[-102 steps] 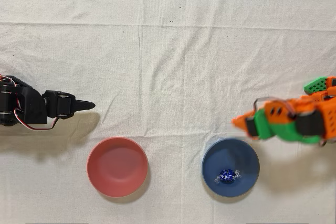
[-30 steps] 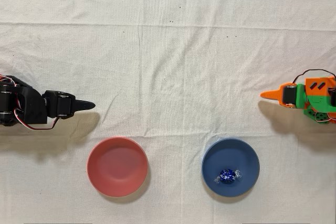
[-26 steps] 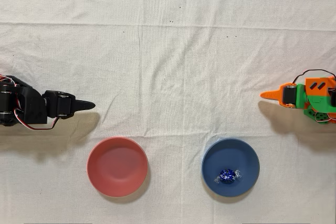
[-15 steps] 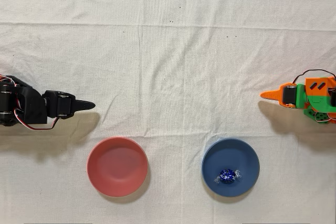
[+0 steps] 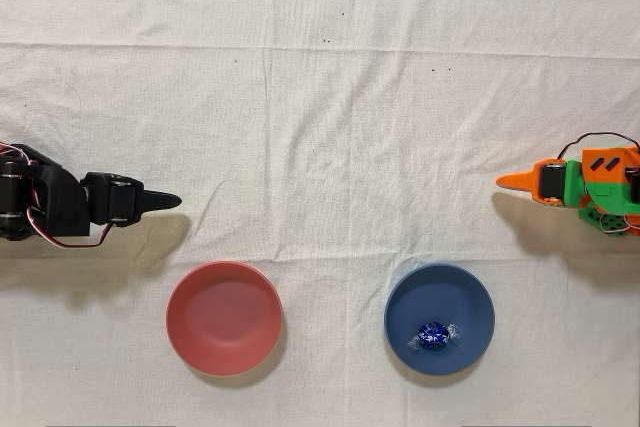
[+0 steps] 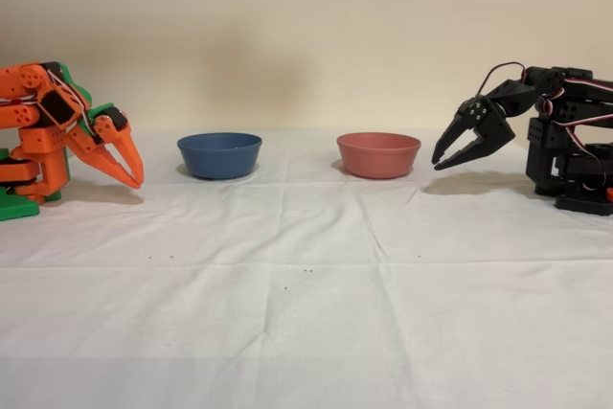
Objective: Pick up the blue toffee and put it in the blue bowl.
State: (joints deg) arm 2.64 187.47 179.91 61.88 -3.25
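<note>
The blue toffee [image 5: 433, 336] lies inside the blue bowl [image 5: 462, 293], a little below its centre in the overhead view. My orange gripper [image 5: 504, 183] rests folded back at the right edge of that view, well above and to the right of the bowl, and touches nothing. In the fixed view the gripper [image 6: 136, 179] points down at the cloth to the left of the blue bowl [image 6: 219, 158], shut with its fingertips together and nothing between them. The bowl's wall hides the toffee in the fixed view.
A pink-red bowl [image 5: 223, 318] sits to the left of the blue one in the overhead view. The idle black arm [image 5: 70, 209] stands at the left edge. A creased white cloth [image 5: 320, 127] covers the table.
My gripper has drawn back from beside the blue bowl's upper right rim to the right edge. Over the last second nothing has moved. The toffee stays in the bowl.
</note>
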